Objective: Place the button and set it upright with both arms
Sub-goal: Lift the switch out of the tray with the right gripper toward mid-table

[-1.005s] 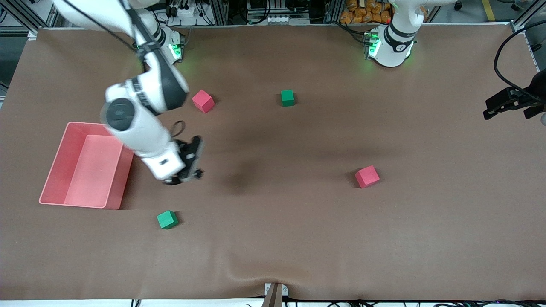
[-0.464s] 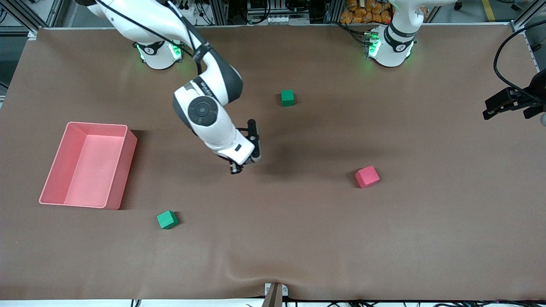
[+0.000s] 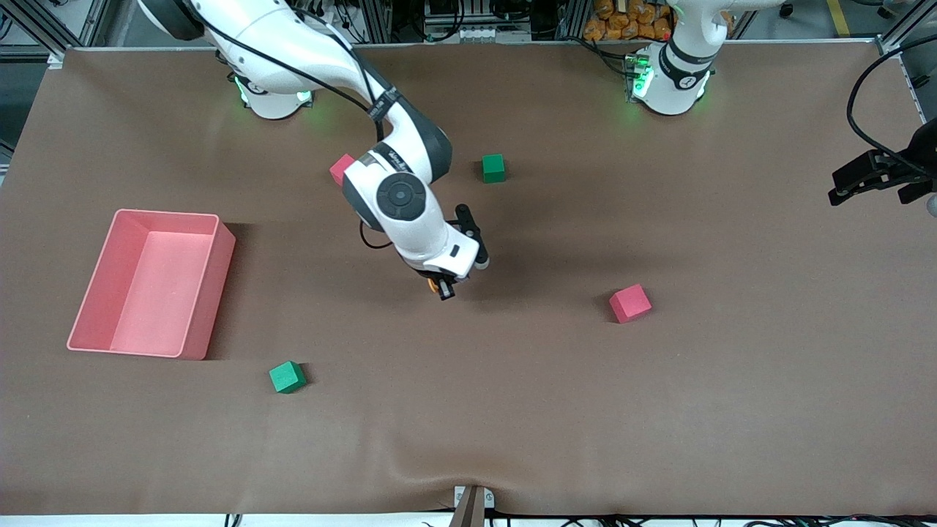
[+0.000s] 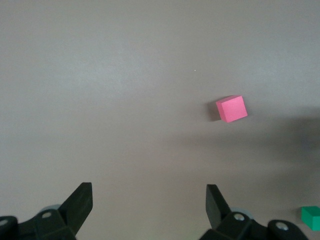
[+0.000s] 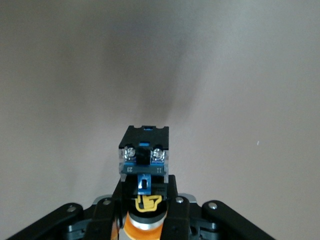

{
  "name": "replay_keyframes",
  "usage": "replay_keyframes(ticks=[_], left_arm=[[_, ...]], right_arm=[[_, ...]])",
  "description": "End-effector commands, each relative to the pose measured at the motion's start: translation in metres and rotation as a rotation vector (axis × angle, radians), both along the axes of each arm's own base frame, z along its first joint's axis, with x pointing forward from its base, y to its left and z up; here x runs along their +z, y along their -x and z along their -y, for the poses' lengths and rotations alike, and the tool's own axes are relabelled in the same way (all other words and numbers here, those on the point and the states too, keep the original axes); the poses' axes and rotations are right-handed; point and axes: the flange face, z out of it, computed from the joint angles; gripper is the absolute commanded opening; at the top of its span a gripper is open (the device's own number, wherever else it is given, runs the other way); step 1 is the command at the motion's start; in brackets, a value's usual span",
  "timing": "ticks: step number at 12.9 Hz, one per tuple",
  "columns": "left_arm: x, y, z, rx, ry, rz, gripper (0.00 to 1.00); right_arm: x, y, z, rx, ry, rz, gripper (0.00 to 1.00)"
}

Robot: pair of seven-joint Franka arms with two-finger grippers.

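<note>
My right gripper [image 3: 443, 286] hangs over the middle of the table, shut on the button [image 3: 442, 288]. In the right wrist view the button [image 5: 144, 152] sits between the two black fingers [image 5: 179, 215]. Its orange cap is toward the wrist and its black-and-blue body points out past the fingertips of the right gripper [image 5: 145, 212]. My left gripper [image 3: 842, 189] waits over the left arm's end of the table. In the left wrist view the left gripper [image 4: 149, 197] is open and empty over bare cloth.
A pink bin [image 3: 208, 307] stands at the right arm's end. Green cubes [image 3: 493, 167] [image 3: 287, 377] and red cubes [image 3: 629, 303] [image 3: 340, 167] lie scattered on the brown cloth; the right arm partly hides one red cube. The left wrist view shows a red cube [image 4: 231, 108] and a green cube [image 4: 311, 217].
The right arm has swung from beside the pink bin toward the middle of the table, with the button in its gripper. The left arm has not moved.
</note>
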Motion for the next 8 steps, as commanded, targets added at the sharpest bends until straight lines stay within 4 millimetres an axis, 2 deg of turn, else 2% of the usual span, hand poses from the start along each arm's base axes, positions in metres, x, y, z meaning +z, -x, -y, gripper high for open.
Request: replay_keyframes(ticks=[1,4,8], left_arm=[[0.004,-0.001,-0.001,-0.017,0.012,0.005,1.00],[0.004,-0.001,-0.002,-0.017,0.012,0.005,1.00],[0.003,-0.001,0.001,-0.022,0.013,0.004,1.00]], right_arm=[[-0.003,0.007,-0.026,0.190,0.017,0.072,0.00],[-0.016,0.004,-0.030,0.374,0.007,0.116,0.00],[-0.037,0.004,-0.033,0.359,-0.019,0.119,0.00]])
